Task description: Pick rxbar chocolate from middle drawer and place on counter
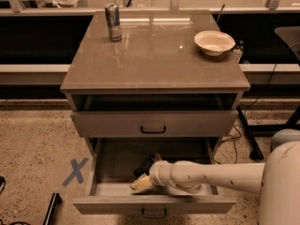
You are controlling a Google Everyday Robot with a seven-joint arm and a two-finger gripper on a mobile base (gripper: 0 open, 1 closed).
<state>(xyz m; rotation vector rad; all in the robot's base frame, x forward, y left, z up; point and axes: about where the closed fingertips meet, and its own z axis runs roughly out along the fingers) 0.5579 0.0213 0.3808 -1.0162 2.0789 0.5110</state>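
Gripper (pixel 140 183) is down inside the open middle drawer (pixel 154 204), just beside the rxbar chocolate (pixel 143 166) lying on the drawer floor; it is fully open, and no grasp is evident. Pick, lift and placement on the counter (pixel 154 55) appear outstanding.

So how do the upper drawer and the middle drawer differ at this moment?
The middle drawer is pulled far out; the upper drawer only slightly. The middle drawer's floor shows, with the rxbar chocolate on it and the gripper inside, right by the bar; the upper drawer's inside is dark. Both have pale fronts with small dark loop handles.
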